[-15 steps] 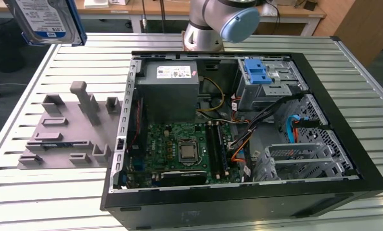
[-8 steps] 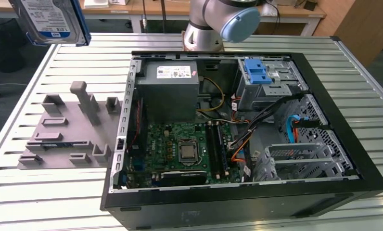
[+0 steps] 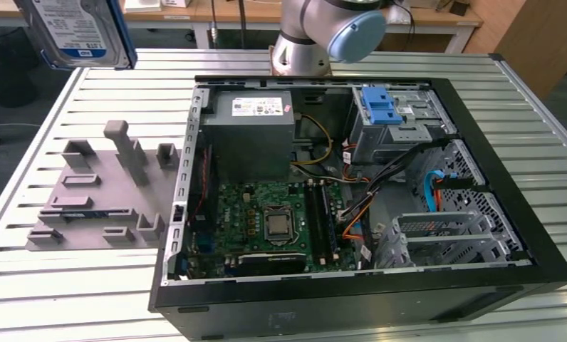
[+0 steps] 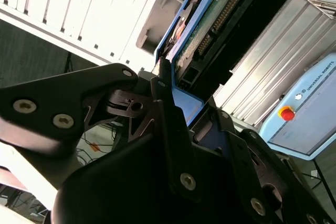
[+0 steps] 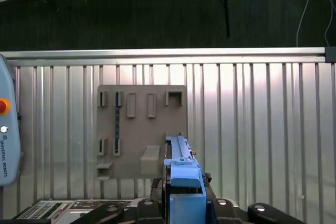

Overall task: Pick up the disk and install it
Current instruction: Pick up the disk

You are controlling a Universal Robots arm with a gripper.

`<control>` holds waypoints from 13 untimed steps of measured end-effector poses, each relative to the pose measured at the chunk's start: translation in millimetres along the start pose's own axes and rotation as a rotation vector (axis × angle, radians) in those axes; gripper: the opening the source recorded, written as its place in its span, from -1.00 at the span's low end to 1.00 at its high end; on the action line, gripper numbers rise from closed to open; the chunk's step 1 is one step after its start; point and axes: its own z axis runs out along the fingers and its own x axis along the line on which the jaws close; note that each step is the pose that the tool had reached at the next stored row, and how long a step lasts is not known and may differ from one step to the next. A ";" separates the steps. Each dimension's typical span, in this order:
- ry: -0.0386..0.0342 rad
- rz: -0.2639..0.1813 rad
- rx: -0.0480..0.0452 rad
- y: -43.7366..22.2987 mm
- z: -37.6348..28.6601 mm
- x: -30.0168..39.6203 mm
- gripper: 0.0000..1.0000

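Closest to us in the second wrist view is the black gripper (image 4: 184, 95), its linkage and screws looming large, and its fingers (image 4: 164, 77) are pressed together against the blue carrier (image 4: 185, 104) that frames the disk (image 4: 210, 19). We read the pincer as clamped on the disk, which juts out past the fingertips with its green circuit board and connector edge turned toward us. Beyond it we see a pale blue teach pendant (image 4: 307, 119) with a red button. In the first wrist view we look down along the held disk's edge, and far beneath it lies the slatted metal table (image 5: 252, 129) with a grey fixture (image 5: 142, 129) of slots and posts on it. In the exterior view the disk hangs in the upper corner at the exterior view's left, lifted well clear of the table and well apart from everything on it, its blue-and-white label facing us. The grey fixture sits on the table just beside an open computer case (image 3: 360, 313). Inside the case we can make out a grey power supply (image 3: 255, 135), a green motherboard (image 3: 264, 214), bundles of cable and a blue latch (image 3: 379, 107) on the drive cage. Behind the case stands the arm (image 3: 312, 35), silver with a pale blue joint cap.
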 end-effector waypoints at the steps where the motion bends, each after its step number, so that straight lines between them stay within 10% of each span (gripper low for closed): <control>1: 0.0000 0.000 0.0000 -0.8 0.0 1.3 -0.27; 13: 0.0000 0.000 0.0001 -10.7 -0.3 17.4 -0.27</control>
